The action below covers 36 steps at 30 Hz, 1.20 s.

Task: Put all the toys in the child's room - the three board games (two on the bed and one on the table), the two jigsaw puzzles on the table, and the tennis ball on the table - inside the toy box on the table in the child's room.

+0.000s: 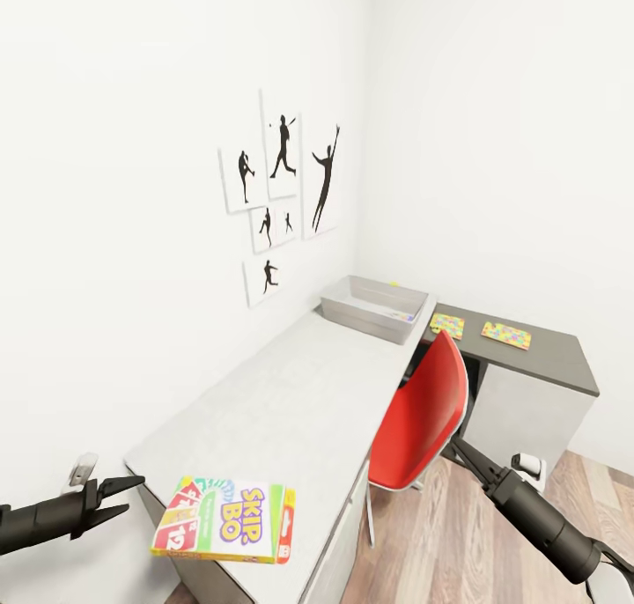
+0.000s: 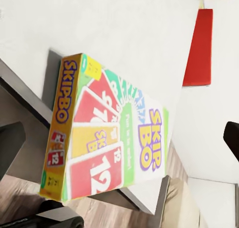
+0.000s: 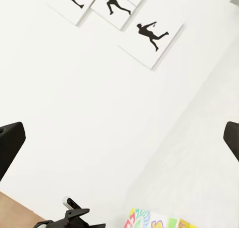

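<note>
A board game (image 1: 224, 520), a white-and-green Skip-Bo box with red cards printed on it, lies flat at the near end of the pale grey table (image 1: 299, 393). My left gripper (image 1: 123, 497) hovers open just left of it and holds nothing; the box (image 2: 107, 138) lies ahead between the fingers. The right gripper (image 3: 119, 138) is open and empty, low beside the red chair. At the table's far end stands the grey toy box (image 1: 352, 309) with something colourful inside. Two jigsaw puzzles (image 1: 447, 325) (image 1: 506, 335) lie on the dark grey section. The tennis ball just shows behind the toy box's back rim; the bed is out of view.
A red chair (image 1: 423, 419) stands against the table's right side, between my right arm (image 1: 537, 516) and the table top. White walls close off the left and back, with baseball silhouette pictures (image 1: 282, 199). Wood-plank floor (image 1: 458, 542) lies at the right.
</note>
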### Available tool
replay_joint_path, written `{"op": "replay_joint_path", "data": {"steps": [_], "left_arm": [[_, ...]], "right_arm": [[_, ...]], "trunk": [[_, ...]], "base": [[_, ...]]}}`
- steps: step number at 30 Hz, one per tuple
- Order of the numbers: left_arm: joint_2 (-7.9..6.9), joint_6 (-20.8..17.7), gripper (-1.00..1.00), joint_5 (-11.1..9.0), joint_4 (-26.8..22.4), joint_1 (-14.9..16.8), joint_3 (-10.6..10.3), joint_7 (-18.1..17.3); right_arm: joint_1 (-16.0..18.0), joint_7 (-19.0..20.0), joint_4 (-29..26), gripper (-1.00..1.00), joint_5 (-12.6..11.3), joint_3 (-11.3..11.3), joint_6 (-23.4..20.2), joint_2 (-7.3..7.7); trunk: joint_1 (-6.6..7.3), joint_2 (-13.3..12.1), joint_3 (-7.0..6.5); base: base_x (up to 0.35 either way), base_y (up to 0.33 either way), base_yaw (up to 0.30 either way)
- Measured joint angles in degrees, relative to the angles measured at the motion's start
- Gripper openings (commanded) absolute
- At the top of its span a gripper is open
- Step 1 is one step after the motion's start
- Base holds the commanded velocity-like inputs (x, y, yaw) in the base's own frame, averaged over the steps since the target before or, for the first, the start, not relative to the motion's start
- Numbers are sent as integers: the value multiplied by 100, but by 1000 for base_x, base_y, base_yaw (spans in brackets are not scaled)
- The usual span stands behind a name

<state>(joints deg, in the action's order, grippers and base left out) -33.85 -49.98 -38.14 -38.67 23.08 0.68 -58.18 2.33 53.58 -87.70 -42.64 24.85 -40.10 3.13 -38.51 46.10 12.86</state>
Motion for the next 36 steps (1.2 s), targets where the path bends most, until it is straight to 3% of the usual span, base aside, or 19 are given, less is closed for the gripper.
{"op": "replay_joint_path", "data": {"steps": [10,24,36], "left_arm": [[2,-4,100,-1,1,1,0,1],[2,-6,100,0,0,0,0,1],[5,9,100,-21,0,0,1,-8]], "right_arm": [[1,1,5,100,-1,-1,11,-5],[0,0,6,100,-1,-1,12,-6],[0,0,7,100,-2,-1,11,-6]], "trunk": [[-222,402,180],[-527,964,432],[-528,966,432]], "base": [[-171,0,0],[-22,0,0],[0,0,0]]}}
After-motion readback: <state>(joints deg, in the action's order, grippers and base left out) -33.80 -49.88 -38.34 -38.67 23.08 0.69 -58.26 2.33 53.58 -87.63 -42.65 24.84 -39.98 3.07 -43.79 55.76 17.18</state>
